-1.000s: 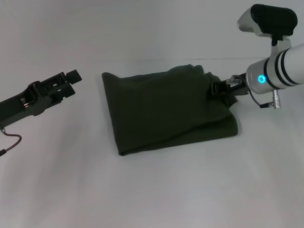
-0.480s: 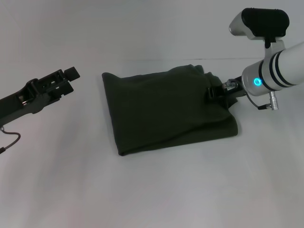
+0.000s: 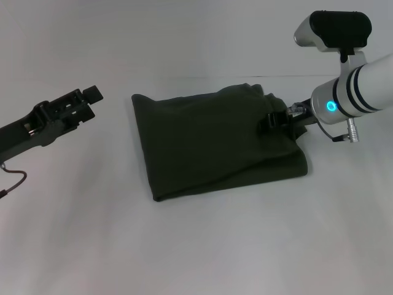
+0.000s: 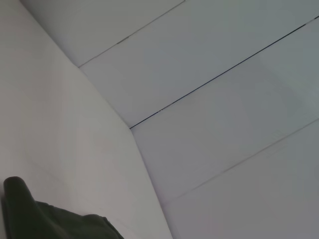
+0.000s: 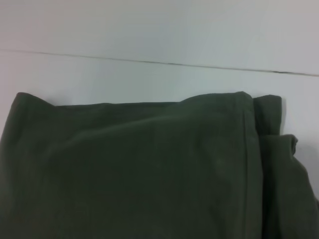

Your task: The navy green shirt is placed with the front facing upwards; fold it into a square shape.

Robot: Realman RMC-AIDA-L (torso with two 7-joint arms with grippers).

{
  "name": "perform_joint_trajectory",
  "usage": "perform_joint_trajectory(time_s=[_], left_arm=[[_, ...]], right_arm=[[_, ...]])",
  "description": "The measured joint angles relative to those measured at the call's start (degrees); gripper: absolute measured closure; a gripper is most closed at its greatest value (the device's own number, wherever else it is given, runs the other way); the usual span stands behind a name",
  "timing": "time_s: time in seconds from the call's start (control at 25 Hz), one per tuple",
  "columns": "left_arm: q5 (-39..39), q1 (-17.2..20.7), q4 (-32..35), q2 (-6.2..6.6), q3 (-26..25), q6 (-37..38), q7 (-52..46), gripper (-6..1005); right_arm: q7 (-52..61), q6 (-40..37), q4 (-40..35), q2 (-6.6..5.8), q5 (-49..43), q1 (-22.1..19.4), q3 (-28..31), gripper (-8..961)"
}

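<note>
The navy green shirt (image 3: 215,144) lies folded into a rough square on the white table, plain dark fabric up, with no lettering showing. A few layered folds bunch at its far right corner (image 5: 271,129). My right gripper (image 3: 269,121) sits low over the shirt's right edge, dark against the cloth; whether it touches the fabric I cannot tell. My left gripper (image 3: 86,101) hovers off the shirt's left side, well apart from it. A corner of the shirt (image 4: 45,219) shows in the left wrist view.
The white table (image 3: 196,246) spreads wide in front of and to the left of the shirt. A thin seam line (image 5: 149,61) runs across the surface behind the shirt. A loose cable (image 3: 12,181) hangs under the left arm.
My right gripper has crept a little leftward over the shirt's right edge. The left arm and the shirt have stayed almost still.
</note>
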Motion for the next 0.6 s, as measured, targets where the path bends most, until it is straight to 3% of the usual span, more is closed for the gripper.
perform_joint_trajectory(time_s=[0.12,0.2,0.44,0.6], left_arm=[[-0.2,0.0,0.0,0.00,0.0,0.0,0.0,234],[-0.2,0.0,0.0,0.00,0.0,0.0,0.0,234],[-0.2,0.1,0.0,0.00,0.0,0.0,0.0,234],[-0.2,0.0,0.0,0.00,0.0,0.0,0.0,234]], right_arm=[[0.0,0.4,0.0,0.15,0.0,0.0,-0.1,562],[0.2,1.0,-0.1,0.27,0.0,-0.3,-0.1,551],[0.1,1.0,-0.5,0.35,0.0,-0.5,0.0,727],[0.0,1.0,-0.5,0.36,0.0,-0.4,0.1,787]])
